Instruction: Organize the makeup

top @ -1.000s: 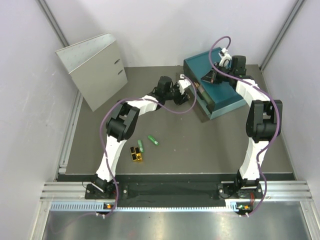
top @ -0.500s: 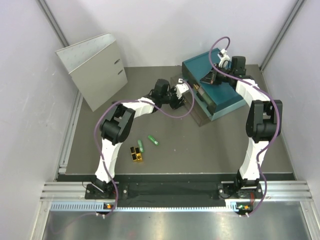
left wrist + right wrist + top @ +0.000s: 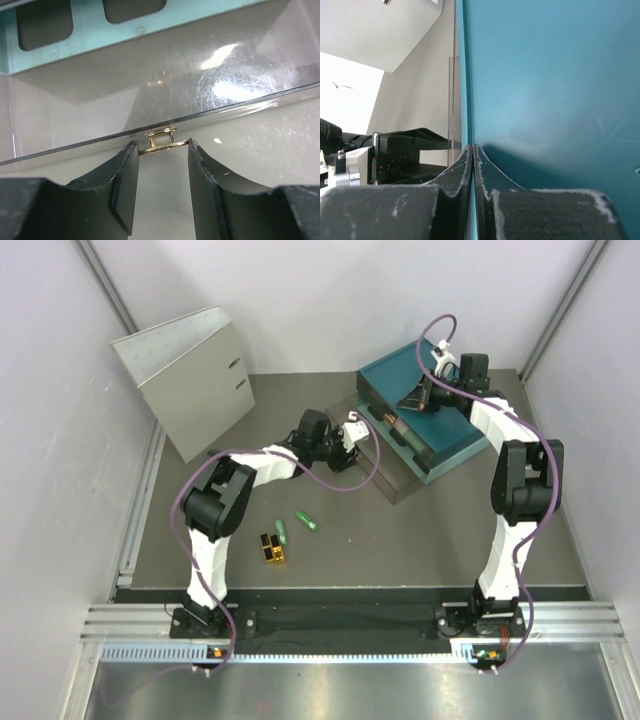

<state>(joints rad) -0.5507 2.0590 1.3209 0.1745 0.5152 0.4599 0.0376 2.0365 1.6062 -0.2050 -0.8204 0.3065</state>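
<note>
Two green tubes (image 3: 281,531) (image 3: 307,521) and a gold-and-black block (image 3: 272,548) lie on the mat near the left arm's base. My left gripper (image 3: 352,430) (image 3: 160,147) is shut on the small gold handle (image 3: 162,140) of the clear drawer (image 3: 385,455) (image 3: 150,90), which is pulled partly out of the teal box (image 3: 440,425). Something small and peach-orange (image 3: 392,421) shows in the teal box above the drawer. My right gripper (image 3: 425,395) (image 3: 472,147) is shut and empty, its tips resting on top of the teal box (image 3: 545,75).
A grey drawer cabinet (image 3: 190,380) stands at the back left. White walls close in the mat on the left, back and right. The left arm stretches across the mat's middle toward the drawer.
My left gripper has moved left and toward me with the handle, and the clear drawer has slid further out of the teal box. The right gripper stays on the box top.
</note>
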